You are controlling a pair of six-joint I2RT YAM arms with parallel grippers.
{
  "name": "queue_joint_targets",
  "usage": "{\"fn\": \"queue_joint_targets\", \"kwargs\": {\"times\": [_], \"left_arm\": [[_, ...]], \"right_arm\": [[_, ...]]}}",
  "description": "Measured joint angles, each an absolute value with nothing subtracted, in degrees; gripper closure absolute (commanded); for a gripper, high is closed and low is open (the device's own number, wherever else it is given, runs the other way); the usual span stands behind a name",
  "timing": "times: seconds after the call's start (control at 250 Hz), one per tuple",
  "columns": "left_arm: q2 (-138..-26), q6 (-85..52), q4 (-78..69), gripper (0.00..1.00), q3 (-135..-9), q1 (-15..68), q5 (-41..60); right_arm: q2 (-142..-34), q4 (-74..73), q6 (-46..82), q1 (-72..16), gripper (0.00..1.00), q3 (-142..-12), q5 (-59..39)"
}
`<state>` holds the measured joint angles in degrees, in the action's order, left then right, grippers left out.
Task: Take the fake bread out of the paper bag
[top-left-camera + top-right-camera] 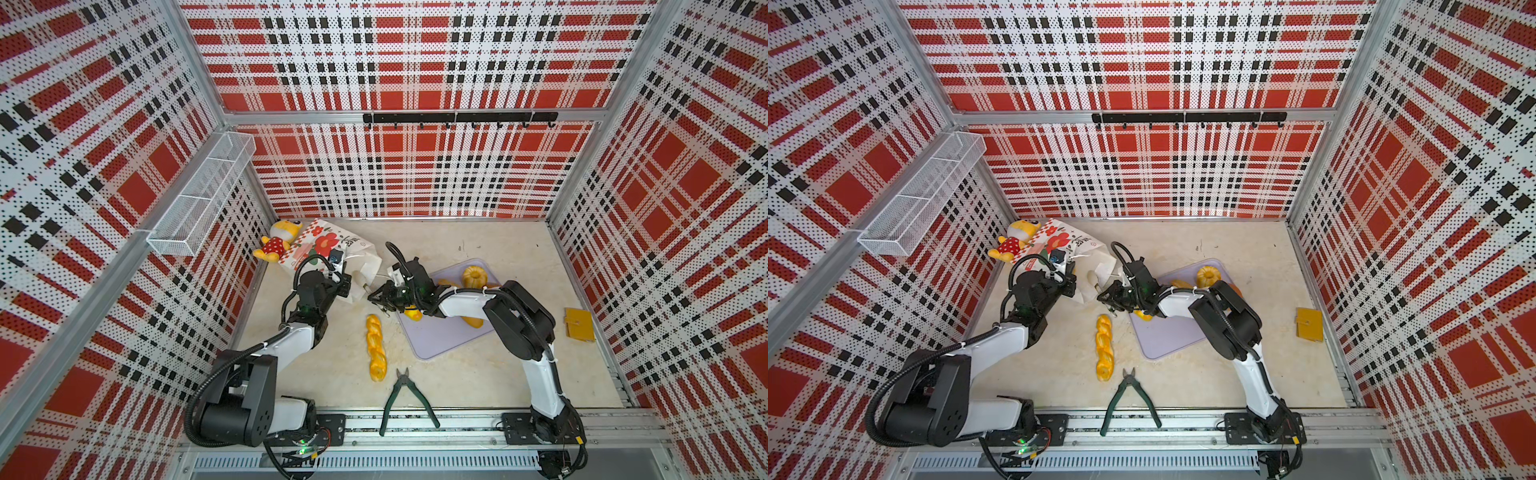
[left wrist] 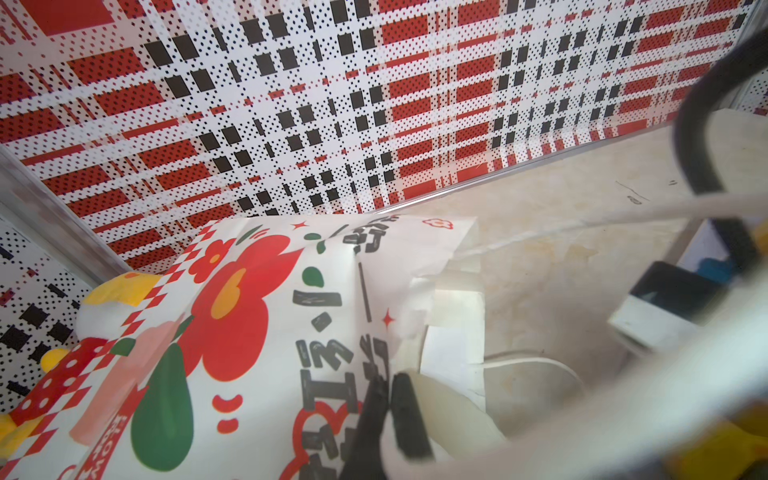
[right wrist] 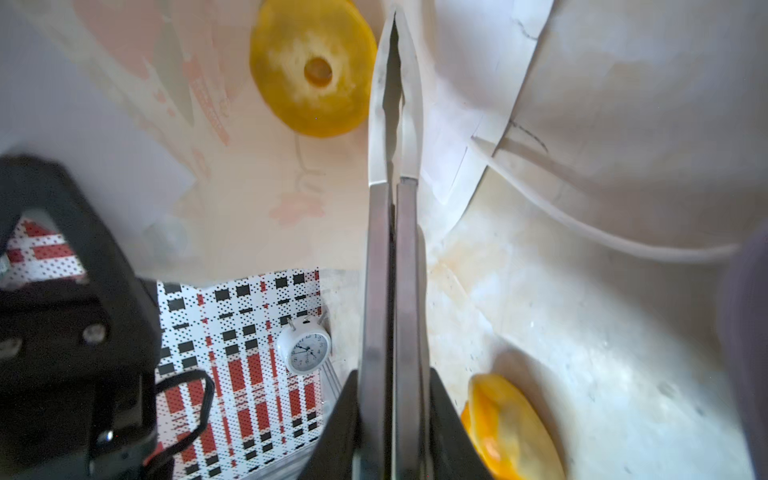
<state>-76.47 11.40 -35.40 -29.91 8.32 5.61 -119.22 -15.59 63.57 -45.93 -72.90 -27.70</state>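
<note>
Red, black and white plaid walls (image 1: pixel 415 62) enclose a beige tabletop (image 1: pixel 498 374). At its back left a white paper carrier bag with red flower prints (image 1: pixel 328 245) lies on its side, mouth facing the middle. Inside it, seen from the right wrist, sits a yellow ring-shaped toy bread (image 3: pixel 311 70). Long metal tongs with white tips (image 3: pixel 395 124) point into the mouth just beside the ring. Their tips are pressed together and empty, and the right gripper (image 3: pixel 392 415) is clenched around their arms. The left gripper (image 2: pixel 390 395) is pinched tight on what looks like the bag's rim, holding the mouth up. Already outside are a golden twisted braid (image 1: pixel 376 347) on the bare tabletop and, on a flat lilac tray (image 1: pixel 440 340), a fluted yellow cake (image 1: pixel 475 276) and a long loaf (image 1: pixel 473 321) (mostly covered by the right arm). The step in hand appears to be fetching the ring. The next move calls for letting the tongs spread, closing them across the ring, and drawing it out with the rim held up. Further out, a yellow plush doll in a red dotted dress (image 1: pixel 276 243) lies just beside the bag at the wall, and green-handled pliers (image 1: pixel 405 395) lie near the front. Whether more bread sits deeper in the bag cannot be told, because paper hides the inside in both top views.
</note>
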Motion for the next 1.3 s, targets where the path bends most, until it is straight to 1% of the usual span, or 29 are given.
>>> {"fn": "queue_joint_targets", "kwargs": {"times": [0.164,0.3,0.66,0.888,0.948,1.024,1.3], "left_arm": [[-74.8,12.1,-34.1,1.00,-29.9,8.1,6.2],[-72.9,12.4,-32.3,1.00,-29.9,7.7,7.9],[-68.6,16.4,-25.1,1.00,-29.9,7.5,15.8],[-68.6,17.2,-23.9,1.00,-29.9,7.8,17.9],[-68.6,17.2,-23.8,1.00,-29.9,7.8,18.2],[-68.6,17.2,-23.7,1.00,-29.9,7.8,18.6],[-68.6,17.2,-22.6,1.00,-30.0,7.8,20.0]], "right_arm": [[-117.3,-14.4,54.3,-48.0,1.00,-71.5,-25.7],[-117.8,-9.6,47.4,-49.1,1.00,-72.8,-24.1],[-121.2,4.6,34.2,-48.7,1.00,-86.4,-21.7],[-124.9,5.2,33.6,-48.2,1.00,-91.7,-22.0],[-126.0,4.6,34.3,-48.2,1.00,-91.7,-21.7],[-127.2,2.8,35.1,-48.2,0.93,-91.6,-21.1],[-127.2,-3.0,36.6,-48.2,0.93,-88.3,-18.5]]}}
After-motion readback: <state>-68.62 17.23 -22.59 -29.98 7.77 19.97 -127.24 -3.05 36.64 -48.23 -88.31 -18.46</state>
